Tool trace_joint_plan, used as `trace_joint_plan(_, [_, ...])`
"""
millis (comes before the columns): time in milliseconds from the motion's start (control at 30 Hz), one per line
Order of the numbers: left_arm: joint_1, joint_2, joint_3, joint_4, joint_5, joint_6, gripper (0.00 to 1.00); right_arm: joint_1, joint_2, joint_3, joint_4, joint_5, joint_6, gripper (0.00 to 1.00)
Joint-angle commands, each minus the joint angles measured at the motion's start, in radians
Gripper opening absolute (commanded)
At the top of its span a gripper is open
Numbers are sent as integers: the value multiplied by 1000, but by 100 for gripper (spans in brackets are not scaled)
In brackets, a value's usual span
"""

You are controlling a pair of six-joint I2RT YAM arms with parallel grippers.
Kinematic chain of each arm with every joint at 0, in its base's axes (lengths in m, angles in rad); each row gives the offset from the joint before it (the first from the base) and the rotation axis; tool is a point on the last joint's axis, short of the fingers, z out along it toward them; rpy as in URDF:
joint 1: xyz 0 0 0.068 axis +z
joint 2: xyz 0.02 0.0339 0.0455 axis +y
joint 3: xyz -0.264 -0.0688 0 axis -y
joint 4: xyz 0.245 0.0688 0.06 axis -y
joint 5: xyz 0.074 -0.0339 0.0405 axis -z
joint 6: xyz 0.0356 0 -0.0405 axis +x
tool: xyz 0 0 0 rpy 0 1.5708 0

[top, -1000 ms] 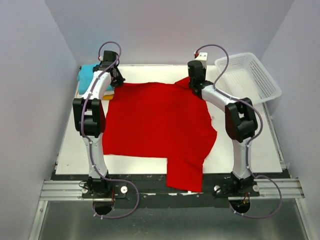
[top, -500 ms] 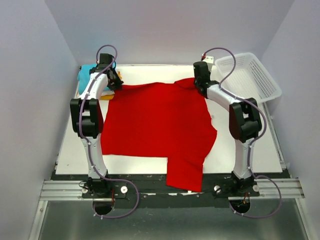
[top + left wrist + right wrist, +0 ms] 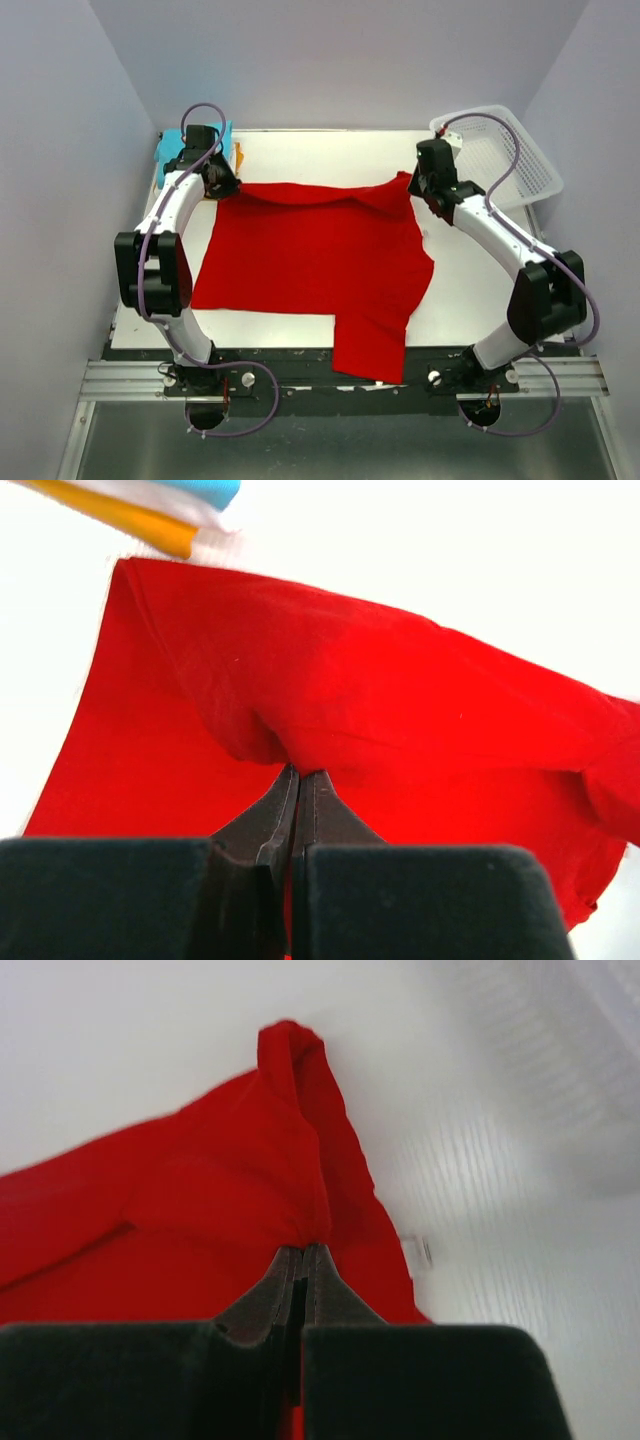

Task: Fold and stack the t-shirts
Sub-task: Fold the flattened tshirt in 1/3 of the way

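One flap of the red shirt (image 3: pixel 310 260), probably a sleeve, was seen hanging over the near edge of the tabletop (image 3: pixel 330 150), right of centre. Beyond it the body of the shirt was spread flat across the middle of the tabletop, wider from left to right than from near to far. If the flap was a sleeve, the shirt's long axis was judged to run left to right. No collar could be made out, so the way the neck pointed could not be told.

At the far edge, the cloth was pinched at both corners. The left hand (image 3: pixel 300 780) was clenched on a raised pleat of red cloth, and the right hand (image 3: pixel 303 1255) was clenched on the opposite corner, which was drawn up into a peak. The edge between them was held slightly off the tabletop.

The first fold was judged to be in hand. The next move would call for both hands to open and let go of the held edge.

Farther back, a turquoise shirt (image 3: pixel 205 490), a white shirt (image 3: pixel 150 502) and an orange-yellow shirt (image 3: pixel 130 520) were stacked at the far left corner. A basket (image 3: pixel 520 150) was set at the far right.
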Motion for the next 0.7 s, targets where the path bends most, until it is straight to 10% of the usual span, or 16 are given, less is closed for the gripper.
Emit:
trace_joint_plan(0, [5,-59,-74,21,-58,26,0,9,-121,-106,-157,-147,64,1])
trace_joint_plan(300, [54,-105,-170,1,-65,11,0,13,-189,-233,-258,-263,103,2])
trace_joint_plan(433, [58,-121,-208,-53,-154,-10,22,15,-219,-328,-281,-287,136,7])
trace_joint_plan(533, [57,-141,-215,-72,-177,-14,58,15,-245,-382,-292,-280,112,39])
trace_joint_plan(667, [56,-200,-193,-79,-145,-7,80,15,-270,-346,-257,-181,76,83])
